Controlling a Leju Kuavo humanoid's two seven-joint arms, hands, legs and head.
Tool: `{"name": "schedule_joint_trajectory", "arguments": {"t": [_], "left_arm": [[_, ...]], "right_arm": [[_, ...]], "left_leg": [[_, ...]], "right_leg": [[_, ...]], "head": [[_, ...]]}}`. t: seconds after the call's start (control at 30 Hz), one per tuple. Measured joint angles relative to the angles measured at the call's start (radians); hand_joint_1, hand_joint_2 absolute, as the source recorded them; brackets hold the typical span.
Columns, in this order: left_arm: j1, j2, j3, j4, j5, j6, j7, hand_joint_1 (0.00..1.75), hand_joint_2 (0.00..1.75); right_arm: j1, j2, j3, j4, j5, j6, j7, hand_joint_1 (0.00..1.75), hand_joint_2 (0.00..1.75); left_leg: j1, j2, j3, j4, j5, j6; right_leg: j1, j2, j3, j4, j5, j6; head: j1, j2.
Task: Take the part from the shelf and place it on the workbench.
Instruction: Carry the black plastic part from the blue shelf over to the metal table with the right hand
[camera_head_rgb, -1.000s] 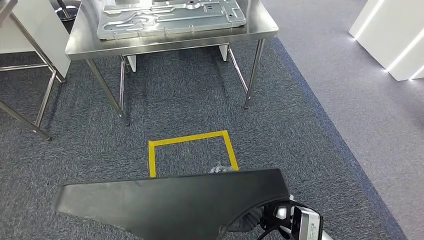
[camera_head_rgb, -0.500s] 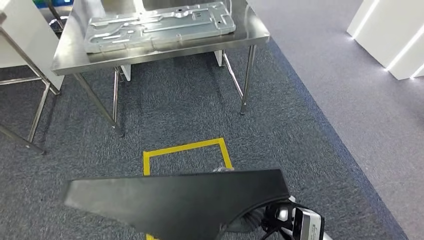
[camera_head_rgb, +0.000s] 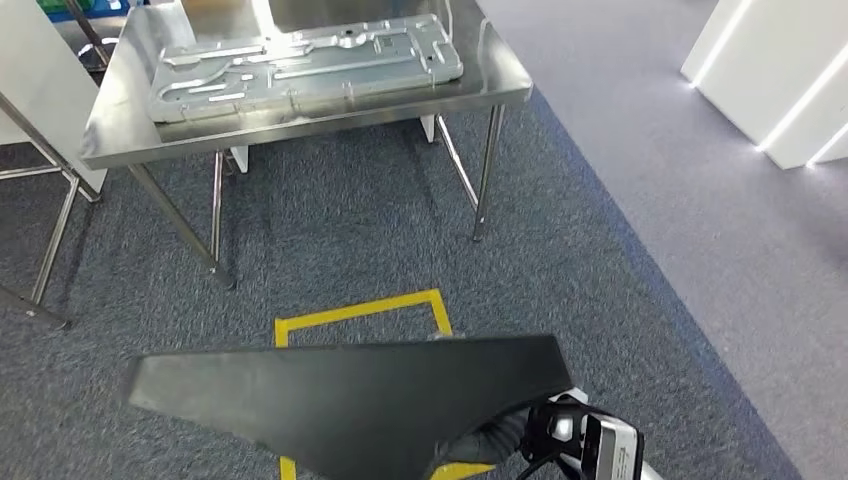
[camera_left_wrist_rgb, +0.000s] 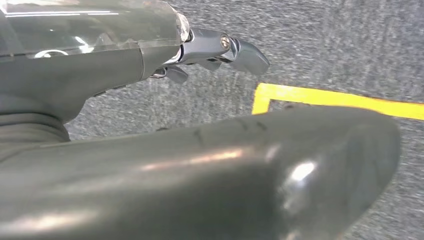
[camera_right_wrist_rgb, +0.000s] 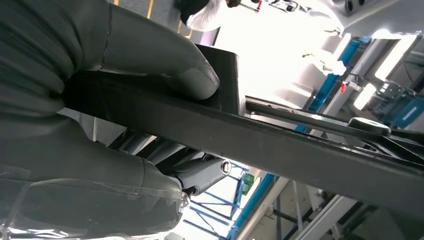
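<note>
Head view: flat black part (camera_head_rgb: 350, 400) held low in front of robot, roughly level, wide end toward robot's right, tapering to a blunt end at robot's left. It sits above the carpet (camera_head_rgb: 330, 230), well short of the bench (camera_head_rgb: 300, 100).

Right hand (camera_right_wrist_rgb: 100, 130): clamped on the part (camera_right_wrist_rgb: 260, 140). Right wrist view shows thick grey thumb (camera_right_wrist_rgb: 160, 60) pressed on one face of the panel edge, darker fingers (camera_right_wrist_rgb: 175, 165) wrapped on the opposite face. In head view the right wrist (camera_head_rgb: 590, 445) shows just under the part's wide end.

Left hand (camera_left_wrist_rgb: 150, 55): fingers partly curled, nothing seen between them; fingertips (camera_left_wrist_rgb: 245, 52) apart from the dark glossy surface (camera_left_wrist_rgb: 210, 175) in the foreground of the left wrist view. Cannot tell what that surface is, or whether the hand bears on the part.

Bench: stainless steel, four legs, standing on grey carpet ahead of robot. A large stamped metal panel (camera_head_rgb: 300, 65) lies flat on top, covering most of it.

Floor: yellow tape square (camera_head_rgb: 360, 310) on carpet between bench and robot; its near side is partly hidden under the part. Yellow tape corner (camera_left_wrist_rgb: 310, 97) also seen in left wrist view. Lighter grey floor (camera_head_rgb: 700, 200) to robot's right, white block (camera_head_rgb: 780, 80) at far right.
</note>
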Motion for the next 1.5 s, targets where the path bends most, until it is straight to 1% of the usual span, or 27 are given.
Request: {"name": "schedule_joint_trajectory", "arguments": {"t": [0.1, 0.13, 0.17, 0.2, 0.27, 0.33, 0.4, 0.47, 0.53, 0.6, 0.63, 0.67, 0.7, 0.77, 0.83, 0.97, 1.03, 1.1, 1.13, 1.17, 1.2, 1.23, 1.27, 1.33, 1.37, 1.43, 1.5], "left_arm": [[-0.001, 0.000, -0.001, 0.000, -0.004, -0.002, -0.001, 0.00, 0.00], [0.000, 0.000, -0.001, 0.000, -0.005, -0.002, 0.000, 0.00, 0.00], [0.002, 0.000, -0.001, 0.000, -0.005, -0.002, 0.000, 0.00, 0.00], [0.002, -0.001, -0.001, 0.000, -0.006, -0.002, 0.000, 0.00, 0.00], [0.001, -0.002, -0.001, 0.000, -0.006, -0.001, 0.000, 0.00, 0.00], [-0.003, -0.003, -0.001, 0.000, -0.006, 0.001, 0.000, 0.00, 0.00], [-0.003, -0.004, -0.001, 0.001, -0.006, 0.002, 0.000, 0.00, 0.00], [-0.002, -0.004, -0.001, 0.001, -0.006, 0.002, 0.001, 0.00, 0.00], [-0.003, -0.005, -0.001, 0.001, -0.006, 0.002, 0.001, 0.00, 0.00], [-0.002, -0.005, -0.001, 0.001, -0.006, 0.003, 0.002, 0.00, 0.00], [0.000, -0.005, -0.001, 0.001, -0.005, 0.004, 0.002, 0.00, 0.00], [0.002, -0.005, -0.001, 0.001, -0.004, 0.004, 0.003, 0.00, 0.00], [0.004, -0.006, -0.001, 0.001, -0.004, 0.005, 0.003, 0.00, 0.00], [0.005, -0.005, -0.001, 0.001, -0.002, 0.006, 0.003, 0.00, 0.00], [0.006, -0.005, -0.001, 0.001, -0.001, 0.007, 0.003, 0.00, 0.00], [0.005, -0.005, -0.001, 0.001, 0.004, 0.011, 0.003, 0.00, 0.00], [0.002, -0.005, -0.001, 0.001, 0.005, 0.012, 0.003, 0.00, 0.00], [0.001, -0.006, -0.001, 0.001, 0.006, 0.013, 0.003, 0.00, 0.00], [0.002, -0.006, -0.001, 0.001, 0.006, 0.013, 0.003, 0.00, 0.00], [0.003, -0.006, -0.001, 0.001, 0.006, 0.013, 0.003, 0.00, 0.00], [0.004, -0.007, -0.001, 0.001, 0.006, 0.013, 0.003, 0.00, 0.00], [0.005, -0.009, -0.001, 0.001, 0.006, 0.013, 0.003, 0.00, 0.00], [0.005, -0.010, -0.001, 0.001, 0.006, 0.013, 0.003, 0.00, 0.00], [0.000, -0.012, -0.001, 0.001, 0.006, 0.014, 0.003, 0.00, 0.00], [-0.001, -0.014, -0.001, 0.001, 0.006, 0.015, 0.003, 0.00, 0.00], [-0.001, -0.015, -0.001, 0.001, 0.005, 0.014, 0.002, 0.00, 0.00], [0.000, -0.015, -0.001, 0.001, 0.004, 0.014, 0.002, 0.00, 0.00]], "right_arm": [[0.007, -0.002, -0.001, 0.000, 0.009, -0.005, 0.000, 1.75, 1.75], [0.011, -0.002, -0.001, 0.000, 0.017, -0.010, 0.000, 1.75, 1.75], [0.015, -0.003, -0.001, 0.000, 0.027, -0.015, 0.000, 1.75, 1.75], [0.018, -0.004, -0.001, 0.001, 0.037, -0.021, 0.000, 1.75, 1.75], [0.022, -0.006, 0.000, 0.001, 0.050, -0.030, 0.000, 1.75, 1.75], [0.025, -0.008, 0.000, 0.002, 0.057, -0.035, 0.001, 1.75, 1.75], [0.026, -0.010, 0.000, 0.003, 0.060, -0.036, 0.002, 1.75, 1.75], [0.024, -0.012, -0.001, 0.002, 0.054, -0.035, 0.002, 1.75, 1.75], [0.023, -0.012, -0.001, 0.001, 0.045, -0.033, 0.001, 1.75, 1.75], [0.026, -0.013, -0.001, 0.000, 0.040, -0.031, 0.001, 1.75, 1.75], [0.029, -0.013, -0.001, 0.000, 0.040, -0.031, 0.001, 1.75, 1.75], [0.031, -0.013, -0.001, 0.000, 0.039, -0.031, 0.001, 1.75, 1.75], [0.032, -0.013, -0.001, -0.001, 0.039, -0.030, 0.001, 1.75, 1.75], [0.033, -0.013, 0.000, -0.005, 0.039, -0.029, 0.002, 1.75, 1.75], [0.033, -0.012, 0.000, -0.010, 0.038, -0.028, 0.003, 1.75, 1.75], [0.032, -0.013, 0.000, -0.023, 0.034, -0.026, 0.004, 1.75, 1.75], [0.031, -0.013, 0.000, -0.030, 0.032, -0.023, 0.004, 1.75, 1.75], [0.033, -0.013, -0.001, -0.033, 0.031, -0.020, 0.004, 1.75, 1.75], [0.035, -0.013, -0.001, -0.033, 0.031, -0.018, 0.004, 1.75, 1.75], [0.037, -0.014, -0.001, -0.033, 0.032, -0.018, 0.004, 1.75, 1.75], [0.038, -0.014, -0.001, -0.033, 0.036, -0.019, 0.005, 1.75, 1.75], [0.039, -0.015, -0.001, -0.033, 0.041, -0.021, 0.006, 1.75, 1.75], [0.040, -0.017, -0.002, -0.033, 0.048, -0.023, 0.007, 1.75, 1.75], [0.045, -0.021, -0.002, -0.032, 0.058, -0.029, 0.009, 1.75, 1.75], [0.047, -0.024, -0.003, -0.032, 0.061, -0.031, 0.009, 1.75, 1.75], [0.049, -0.027, -0.007, -0.033, 0.060, -0.031, 0.007, 1.75, 1.75], [0.048, -0.028, -0.013, -0.036, 0.053, -0.029, 0.004, 1.75, 1.75]], "left_leg": [[0.006, 0.001, 0.016, -0.003, -0.013, 0.001], [0.009, -0.002, 0.022, -0.003, -0.020, -0.002], [0.012, -0.005, 0.030, -0.003, -0.027, -0.007], [0.016, -0.010, 0.040, -0.003, -0.036, -0.012], [0.023, -0.019, 0.060, -0.001, -0.055, -0.026], [0.025, -0.028, 0.068, -0.001, -0.071, -0.042], [0.026, -0.034, 0.075, 0.007, -0.073, -0.057], [0.029, -0.026, 0.071, 0.042, -0.076, -0.066], [0.031, -0.013, 0.020, 0.132, -0.104, -0.067], [0.030, -0.007, -0.065, 0.249, -0.149, -0.068], [0.030, -0.006, -0.098, 0.282, -0.163, -0.067], [0.029, -0.006, -0.117, 0.284, -0.158, -0.065], [0.027, -0.005, -0.120, 0.253, -0.132, -0.058], [0.020, -0.004, -0.098, 0.139, -0.040, -0.040], [0.009, -0.003, -0.078, 0.062, 0.004, -0.029], [0.006, -0.005, -0.039, 0.031, 0.003, -0.013], [0.008, -0.005, -0.017, 0.022, -0.004, -0.004], [0.008, -0.005, -0.006, 0.021, -0.015, 0.001], [0.008, -0.005, 0.000, 0.021, -0.023, 0.001], [0.009, -0.008, 0.009, 0.021, -0.031, -0.001], [0.010, -0.012, 0.020, 0.021, -0.040, -0.004], [0.012, -0.018, 0.033, 0.021, -0.050, -0.009], [0.013, -0.024, 0.043, 0.021, -0.060, -0.014], [0.015, -0.036, 0.056, 0.021, -0.076, -0.025], [0.015, -0.041, 0.059, 0.021, -0.079, -0.031], [0.016, -0.046, 0.061, 0.028, -0.077, -0.042], [0.018, -0.032, 0.041, 0.078, -0.071, -0.050]], "right_leg": [[-0.015, -0.003, -0.109, 0.149, -0.063, 0.018], [-0.021, -0.004, -0.137, 0.170, -0.069, 0.023], [-0.027, -0.005, -0.150, 0.161, -0.055, 0.027], [-0.033, -0.005, -0.146, 0.121, -0.021, 0.033], [-0.043, 0.003, -0.114, -0.001, 0.069, 0.043], [-0.043, 0.012, -0.094, -0.065, 0.099, 0.035], [-0.039, 0.010, -0.086, -0.069, 0.088, 0.014], [-0.037, 0.004, -0.067, -0.074, 0.086, -0.004], [-0.033, -0.004, -0.048, -0.077, 0.074, -0.018], [-0.026, -0.008, -0.036, -0.077, 0.059, -0.027], [-0.022, -0.008, -0.027, -0.077, 0.051, -0.030], [-0.018, -0.008, -0.017, -0.077, 0.043, -0.031], [-0.015, -0.008, -0.005, -0.077, 0.034, -0.032], [-0.009, -0.008, 0.021, -0.077, 0.014, -0.031], [-0.007, -0.007, 0.038, -0.078, -0.002, -0.023], [-0.010, -0.009, 0.052, -0.044, -0.012, 0.001], [-0.014, -0.010, 0.011, 0.032, -0.036, 0.011], [-0.018, -0.011, -0.070, 0.144, -0.080, 0.019], [-0.020, -0.011, -0.107, 0.181, -0.095, 0.023], [-0.023, -0.011, -0.131, 0.190, -0.095, 0.026], [-0.026, -0.011, -0.139, 0.167, -0.074, 0.028], [-0.029, -0.008, -0.134, 0.117, -0.031, 0.031], [-0.032, 0.002, -0.123, 0.053, 0.025, 0.032], [-0.033, 0.023, -0.107, -0.037, 0.090, 0.027], [-0.031, 0.029, -0.105, -0.055, 0.100, 0.021], [-0.029, 0.024, -0.093, -0.062, 0.095, 0.005], [-0.031, 0.016, -0.068, -0.074, 0.086, -0.009]], "head": [[0.002, 0.000], [0.002, 0.000], [0.002, 0.000], [0.002, 0.000], [0.003, 0.000], [0.005, 0.000], [0.005, 0.000], [0.004, 0.000], [0.002, 0.000], [0.001, 0.000], [0.001, 0.000], [0.001, 0.000], [0.001, 0.000], [0.002, 0.000], [0.003, 0.000], [0.003, 0.000], [0.005, 0.000], [0.006, 0.000], [0.006, 0.000], [0.006, 0.000], [0.006, 0.000], [0.006, 0.000], [0.007, 0.000], [0.006, 0.000], [0.006, 0.000], [0.004, 0.000], [0.002, 0.000]]}}
